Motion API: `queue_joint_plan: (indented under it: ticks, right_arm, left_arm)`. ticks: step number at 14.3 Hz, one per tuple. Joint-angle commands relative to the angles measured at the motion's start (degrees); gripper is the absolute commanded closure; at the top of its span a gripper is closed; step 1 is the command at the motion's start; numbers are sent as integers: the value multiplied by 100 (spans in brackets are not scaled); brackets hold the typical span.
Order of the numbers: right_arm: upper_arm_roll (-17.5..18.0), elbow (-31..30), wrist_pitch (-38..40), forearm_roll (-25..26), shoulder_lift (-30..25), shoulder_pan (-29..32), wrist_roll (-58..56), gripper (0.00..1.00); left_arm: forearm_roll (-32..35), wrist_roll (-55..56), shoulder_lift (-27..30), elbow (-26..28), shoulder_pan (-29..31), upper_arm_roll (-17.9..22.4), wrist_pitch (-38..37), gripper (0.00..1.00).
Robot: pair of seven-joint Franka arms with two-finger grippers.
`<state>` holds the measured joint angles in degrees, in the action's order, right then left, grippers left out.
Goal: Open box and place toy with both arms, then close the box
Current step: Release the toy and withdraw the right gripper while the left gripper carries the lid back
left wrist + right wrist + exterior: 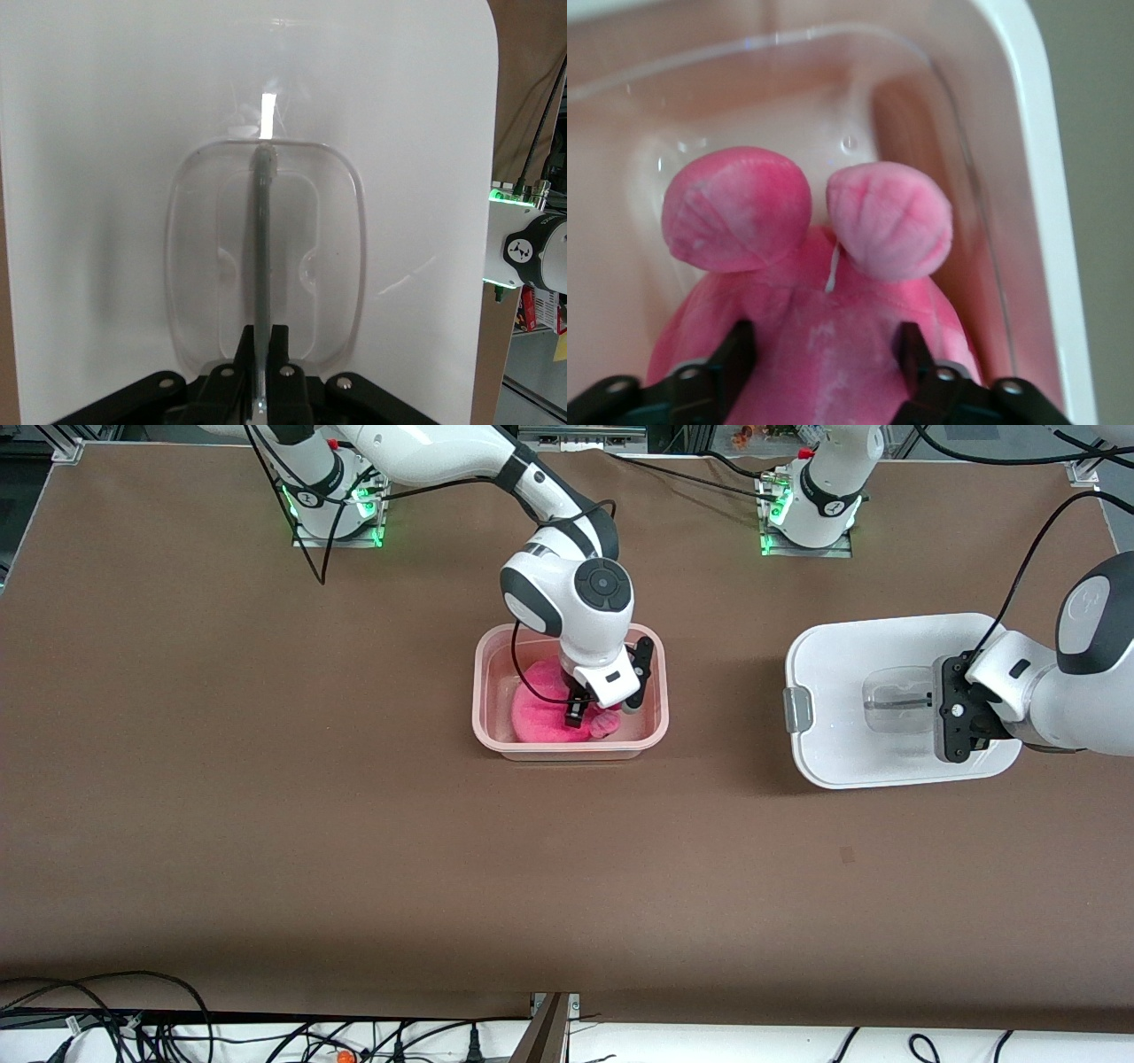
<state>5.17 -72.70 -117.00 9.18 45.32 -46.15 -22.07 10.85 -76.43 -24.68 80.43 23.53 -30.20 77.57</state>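
The pinkish translucent box stands lidless mid-table. The pink plush toy lies inside it, two round ears toward the tub's wall. My right gripper reaches down into the box. It is open, with its black fingers spread on either side of the toy's body. Toward the left arm's end, the white lid is held flat well above the table. My left gripper is shut on the lid's clear central handle. One grey clip shows on the lid's edge.
The two arm bases with green lights stand along the table's edge farthest from the front camera. Loose black cables lie past the edge nearest that camera. Brown tabletop spreads between the box and that edge.
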Motion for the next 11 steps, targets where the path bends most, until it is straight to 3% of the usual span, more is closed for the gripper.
queue_joint_plan:
  ticks: [1,3,5,9,11]
  right_arm:
    - [-60,151,-33,49,83,9,194,0]
    - [-87,160,89,57,-162,79,194,0]
    - [-384,151,501,-152,-601,245,203,0]
    - [-508,160,758,-1442,-1393,1605,124,0]
    - [-509,160,1378,-2006,-1622,2291,54,0]
  left_arm:
    - [-30,-38,-63,-177,2,-47,-102,100]
    - [-30,-12,-37,-186,-33,-56,-111,96]
    - [-30,-12,-19,-203,-42,-83,-111,97]
    - [-100,-12,7,-212,-42,-91,-120,97]
    - [-319,-12,25,-203,-51,-283,-128,100]
